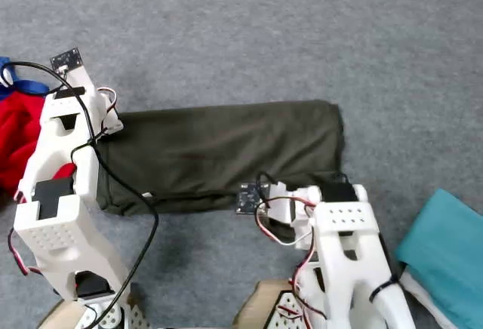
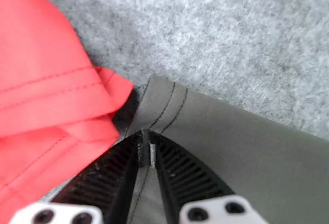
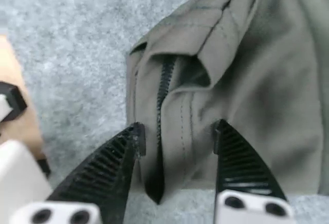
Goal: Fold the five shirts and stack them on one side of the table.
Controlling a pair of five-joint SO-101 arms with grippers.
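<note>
- Step in hand: mid-fold on the olive shirt [image 1: 226, 155], which lies as a long band across the middle of the worktop [image 1: 317, 42].
- Left tool [image 2: 145, 149] is clamped on its hem corner, just beside the red shirt [image 2: 46, 80].
- Right tool [image 3: 177, 131] is spread apart, straddling the near corner at the other end with no grip on it.
- Next, likely: right tool closes on that corner, then both lift evenly and fold across.

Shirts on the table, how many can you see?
3 for sure: an olive shirt mid-table, a red shirt at the left edge, a teal shirt at the right edge. A blue scrap beside the red one may be a fourth; more could lie out of frame.
</note>
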